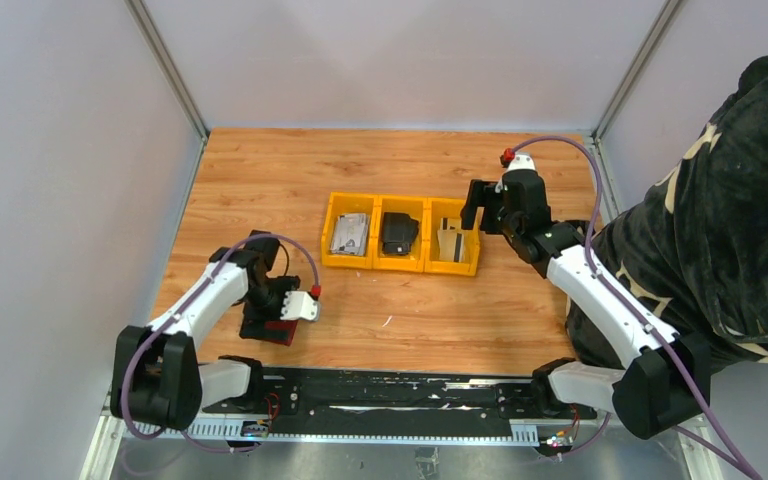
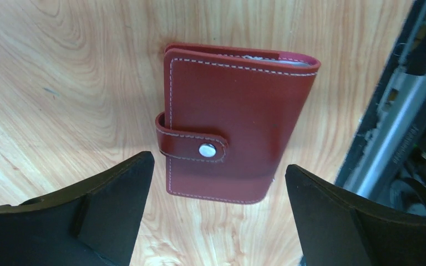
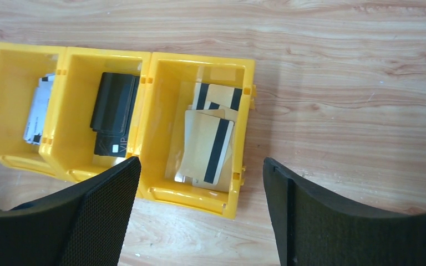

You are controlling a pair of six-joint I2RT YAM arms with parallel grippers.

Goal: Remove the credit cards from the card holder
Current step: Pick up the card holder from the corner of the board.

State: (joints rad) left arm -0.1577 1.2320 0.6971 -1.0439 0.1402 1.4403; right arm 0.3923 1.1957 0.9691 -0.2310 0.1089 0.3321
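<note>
- left wrist: left gripper [image 2: 219,166] spread wide, empty, over the card holder [image 2: 233,122]; tab [image 2: 194,145] snapped shut, so unloading looks unstarted.
- right wrist: right gripper [image 3: 201,163] wide, empty, above yellow bin [image 3: 199,59] holding loose cards [image 3: 208,147].
- top: holder near left, bin centre.

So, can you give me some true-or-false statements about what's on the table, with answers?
1. The red card holder lies closed, tab snapped. True.
2. The left tool is gripping the card holder. False: it is open, holding nothing.
3. The yellow bin has three compartments. True.
4. The black cards lie in the bin's right compartment. False: they are in the middle one.
5. The right tool is shut. False: it is open.
</note>
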